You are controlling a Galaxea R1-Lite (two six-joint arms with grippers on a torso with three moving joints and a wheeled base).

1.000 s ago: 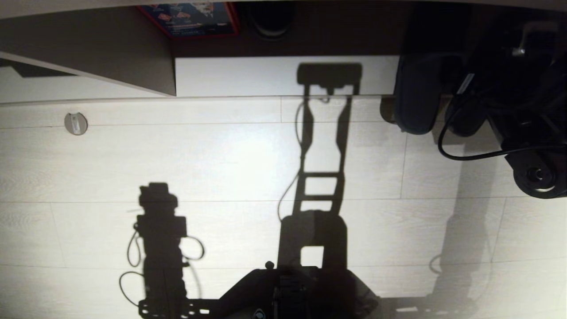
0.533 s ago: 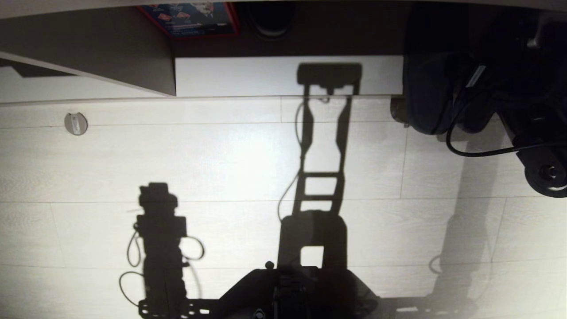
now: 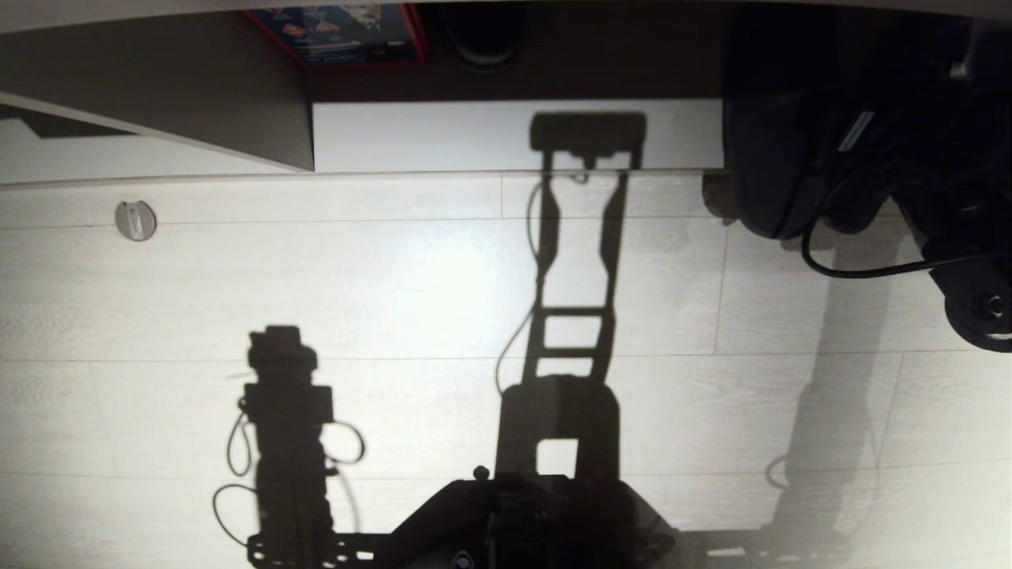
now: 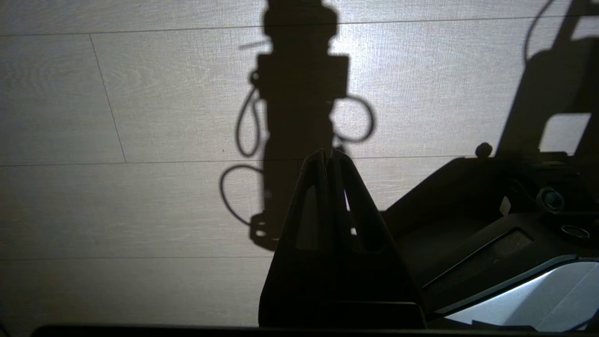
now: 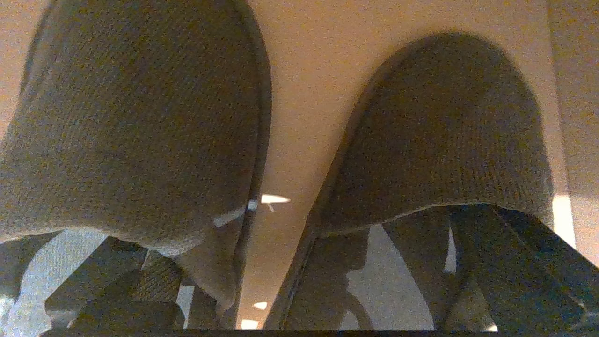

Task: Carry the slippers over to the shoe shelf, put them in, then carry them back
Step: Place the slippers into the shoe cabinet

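Note:
The two dark fabric slippers (image 5: pixel 135 117) (image 5: pixel 444 135) lie side by side, toes pointing away, on a beige board. My right gripper (image 5: pixel 292 243) is open wide, with one finger (image 5: pixel 510 271) reaching into the right slipper's opening and the other finger (image 5: pixel 117 290) into the left one. In the head view one slipper (image 3: pixel 763 174) shows dark at the shoe shelf's (image 3: pixel 474 134) right end, with my right arm (image 3: pixel 941 213) behind it. My left gripper (image 4: pixel 327 155) is shut and empty, parked over the floor beside the base.
Further left, the shelf holds a red and blue box (image 3: pixel 340 32) and a dark round thing (image 3: pixel 482 32), beside a slanted divider (image 3: pixel 198 103). A small round metal disc (image 3: pixel 136 220) sits on the pale plank floor. My base (image 3: pixel 522 521) is at the bottom edge.
My right arm and the slipper seen with it have shifted right and further up toward the shelf opening. The left arm and the camera have stayed still.

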